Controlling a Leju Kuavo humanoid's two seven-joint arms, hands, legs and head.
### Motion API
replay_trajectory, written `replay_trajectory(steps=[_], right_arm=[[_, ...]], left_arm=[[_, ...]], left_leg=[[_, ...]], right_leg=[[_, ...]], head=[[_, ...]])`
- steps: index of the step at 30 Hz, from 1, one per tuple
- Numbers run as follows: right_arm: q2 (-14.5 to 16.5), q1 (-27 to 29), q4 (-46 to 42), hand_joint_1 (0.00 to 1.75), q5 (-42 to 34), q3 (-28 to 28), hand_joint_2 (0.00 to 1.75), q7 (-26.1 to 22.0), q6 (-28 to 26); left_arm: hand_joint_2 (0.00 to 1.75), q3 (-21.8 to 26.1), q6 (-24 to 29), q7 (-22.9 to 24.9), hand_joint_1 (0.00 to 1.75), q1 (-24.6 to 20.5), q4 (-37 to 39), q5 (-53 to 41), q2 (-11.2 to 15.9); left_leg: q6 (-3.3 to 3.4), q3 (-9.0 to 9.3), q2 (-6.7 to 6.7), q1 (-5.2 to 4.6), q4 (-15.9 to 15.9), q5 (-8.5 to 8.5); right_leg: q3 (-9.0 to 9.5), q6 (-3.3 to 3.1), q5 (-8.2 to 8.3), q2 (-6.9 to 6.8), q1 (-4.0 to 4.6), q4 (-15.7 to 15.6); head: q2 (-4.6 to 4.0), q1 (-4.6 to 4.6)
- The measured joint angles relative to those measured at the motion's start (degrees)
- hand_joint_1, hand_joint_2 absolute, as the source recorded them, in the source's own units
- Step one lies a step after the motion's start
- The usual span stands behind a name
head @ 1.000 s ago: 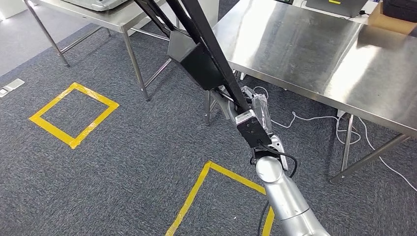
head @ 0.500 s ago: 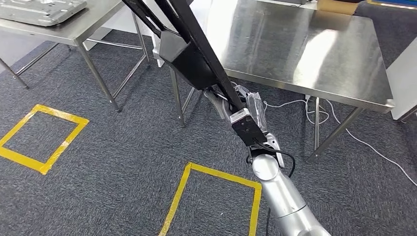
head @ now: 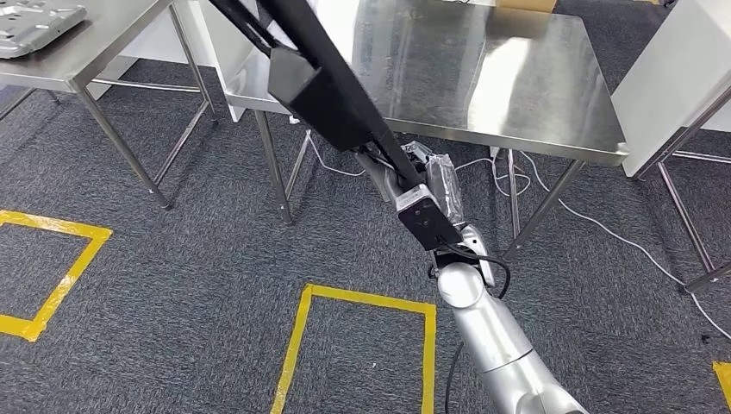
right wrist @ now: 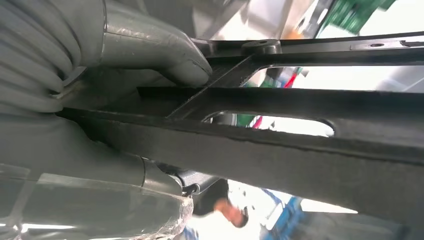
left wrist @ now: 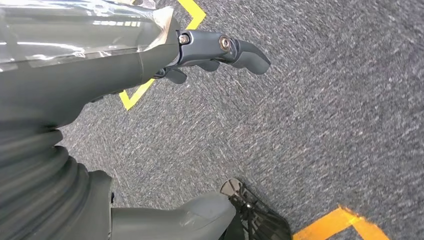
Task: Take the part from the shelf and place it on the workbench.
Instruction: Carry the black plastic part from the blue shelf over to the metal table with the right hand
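Since a second ago the whole head view has swung, so the camera has turned rather than the furniture: the steel table [head: 483, 78] now sits squarely ahead instead of off to the right, and the yellow floor tape [head: 362, 297] has slid across the frame. Relative to the right arm, the part [head: 332, 82] keeps the same pose.

From the head view, the part is a long black metal frame with a boxy section partway up, rising diagonally from the right hand [head: 427, 185] toward the upper left, its upper length crossing in front of the table's near edge. It hangs in the air over grey carpet, not touching the table. A second table [head: 86, 60] stands to the left with a grey tray [head: 34, 15] on it, and white cables [head: 526, 172] trail under the nearer table.

Close up in the right wrist view, the right hand [right wrist: 125, 55] is clamped on the part [right wrist: 300, 125]: the thick grey thumb [right wrist: 165, 57] presses on one flat black bar, with the palm behind it, and slotted openings in the frame show bright background through them.

Over carpet and yellow tape [left wrist: 150, 85] in the left wrist view, the left hand [left wrist: 215, 50] holds nothing, with dark fingers [left wrist: 240, 50] loosely curved and apart from the thumb.
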Motion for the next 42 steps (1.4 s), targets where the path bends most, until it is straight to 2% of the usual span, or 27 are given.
replay_trajectory(steps=[1,2,3,5,7,8,9,11,12,13,16,18,22,25,29,32,37,39,42], right_arm=[[-0.01,0.0,0.01,1.75,1.08,0.1,1.75,0.3,-0.57],[0.01,0.0,0.0,1.75,1.85,0.22,1.75,0.63,-0.86],[-0.01,0.03,-0.01,1.75,2.35,0.32,1.75,0.98,-0.99],[-0.13,0.11,-0.02,1.75,3.0,0.46,1.75,1.6,-1.1],[-0.29,0.15,-0.09,1.75,3.49,0.47,1.75,2.09,-1.22],[-0.34,0.15,-0.13,1.75,3.74,0.46,1.75,2.22,-1.34],[-0.37,0.18,-0.17,1.75,3.98,0.46,1.75,2.31,-1.47],[-0.42,0.36,-0.2,1.75,4.48,0.47,1.75,2.43,-1.72],[-0.46,0.53,-0.2,1.75,4.62,0.47,1.75,2.48,-1.77],[-0.51,0.71,-0.2,1.75,4.78,0.47,1.75,2.52,-1.81],[-0.62,0.97,-0.2,1.75,4.96,0.47,1.75,2.56,-1.84],[-0.62,0.98,-0.2,1.75,4.96,0.47,1.75,2.56,-1.84],[-0.9,1.11,-0.39,1.75,6.68,0.47,1.75,2.99,-2.51],[-1.53,1.63,-1.35,1.75,9.07,0.46,1.75,3.96,-2.9],[-2.8,3.12,-3.27,1.75,13.53,0.06,1.75,6.08,-3.13],[-4.81,4.38,-4.04,1.75,24.24,-0.19,1.75,9.8,-4.8],[-10.63,4.73,-4.02,1.75,50.36,-0.32,1.75,18.99,-8.93],[-13.08,4.28,-3.93,1.75,55.57,-0.57,1.75,20.42,-9.93],[-15.73,2.38,-3.53,1.75,59.18,-0.9,1.75,20.98,-11.23]], left_arm=[[1.75,0.01,-0.11,-0.01,0.0,-0.01,0.0,-0.15,-0.02],[1.75,0.03,-0.21,-0.02,0.0,-0.02,0.0,-0.28,-0.02],[1.75,0.05,-0.28,-0.02,0.0,-0.03,0.0,-0.4,-0.02],[1.75,0.08,-0.34,-0.02,0.0,-0.04,0.0,-0.48,-0.01],[1.75,0.09,-0.37,-0.02,0.0,-0.06,0.0,-0.51,0.03],[1.75,0.1,-0.38,-0.01,0.0,-0.05,0.01,-0.51,0.05],[1.75,0.12,-0.39,0.01,0.0,-0.04,0.01,-0.52,0.08],[1.75,0.17,-0.4,0.1,0.0,0.02,0.02,-0.52,0.08],[1.75,0.2,-0.4,0.14,0.0,0.06,0.02,-0.52,0.08],[1.75,0.22,-0.39,0.17,0.0,0.09,0.02,-0.52,0.09],[1.75,0.26,-0.39,0.18,0.0,0.14,0.02,-0.52,0.1],[1.75,0.26,-0.39,0.17,0.0,0.14,0.02,-0.51,0.1],[1.75,0.31,-1.23,-0.08,0.0,0.04,0.02,-0.69,0.08],[1.75,0.35,-2.47,-0.55,0.0,0.07,0.02,-1.23,0.14],[1.75,0.31,-4.23,-1.14,0.0,0.07,0.02,-2.09,0.15],[1.75,0.01,-6.82,-2.2,0.0,0.11,0.02,-3.24,0.19],[1.75,-0.58,-9.71,-3.71,0.0,0.12,0.02,-4.78,0.42],[1.75,-0.75,-9.97,-3.92,0.0,0.16,0.02,-5.03,0.49],[1.75,-0.8,-10.35,-4.17,0.0,0.18,0.02,-5.1,0.59]], left_leg=[[-0.23,0.04,0.18,-0.06,0.06,-0.07],[-0.56,0.05,0.3,-0.15,0.14,-0.14],[-0.93,0.06,0.39,-0.27,0.2,-0.2],[-1.69,0.04,0.59,-0.31,0.18,-0.15],[-2.38,-0.19,0.25,0.01,0.65,-0.58],[-2.65,-0.83,-0.29,0.13,2.14,-1.65],[-2.86,-2.12,-0.99,0.24,4.95,-3.35],[-3.09,-5.94,-1.96,0.26,12.98,-7.18],[-3.14,-7.58,-2.11,0.26,16.13,-8.13],[-3.11,-8.33,-2.16,0.26,17.34,-7.99],[-2.86,-7.5,-2.16,0.26,15.01,-5.55],[-2.82,-7.14,-2.16,0.26,14.3,-5.13],[-2.0,-0.5,-2.57,-0.4,0.52,0.08],[-1.68,-0.64,-2.54,-0.88,0.5,0.2],[-1.36,-0.69,-2.54,-1.06,0.54,0.19],[-1.29,-0.7,-2.54,-1.1,0.55,0.18],[-1.21,-0.77,-2.56,-1.13,0.57,0.2],[-1.15,-0.87,-2.58,-1.12,0.57,0.24],[-1.11,-0.92,-2.5,-1.04,0.57,0.26]], right_leg=[[2.55,0.29,1.16,-0.59,-0.11,-4.41],[4.66,0.33,2.09,-1.01,-0.04,-8.0],[5.9,0.14,2.57,-1.31,0.08,-10.22],[6.19,-0.56,2.81,-1.08,0.47,-10.95],[6.18,-1.31,3.05,-0.66,-0.05,-11.11],[6.28,-1.81,3.17,-0.48,-0.29,-11.24],[6.37,-2.26,3.25,-0.35,-0.48,-11.33],[6.35,-2.85,3.26,-0.13,-0.14,-11.32],[6.34,-2.92,3.25,0.03,0.02,-11.31],[6.36,-2.93,3.24,0.23,0.15,-11.3],[6.46,-2.93,3.24,0.62,0.3,-11.26],[6.48,-2.93,3.24,0.66,0.31,-11.26],[6.12,-2.67,3.09,1.2,1.39,-10.92],[5.95,-2.34,3.18,1.18,1.37,-10.91],[5.94,-2.0,3.25,1.18,1.15,-11.01],[5.95,-1.98,3.26,1.17,1.04,-11.03],[5.94,-1.89,3.32,1.15,1.0,-11.04],[5.93,-1.86,3.34,1.1,0.94,-11.04],[5.87,-1.81,3.39,1.12,0.76,-11.03]], head=[[0.0,0.02],[0.0,-0.02],[0.0,-0.05],[0.0,-0.17],[0.0,-0.23],[0.0,-0.29],[0.0,-0.36],[0.0,-0.44],[0.0,-0.45],[0.0,-0.45],[0.0,-0.47],[0.0,-0.47],[0.0,-0.39],[0.0,-0.38],[0.0,-0.38],[0.0,-0.38],[0.0,-0.39],[0.0,-0.39],[0.0,-0.4]])
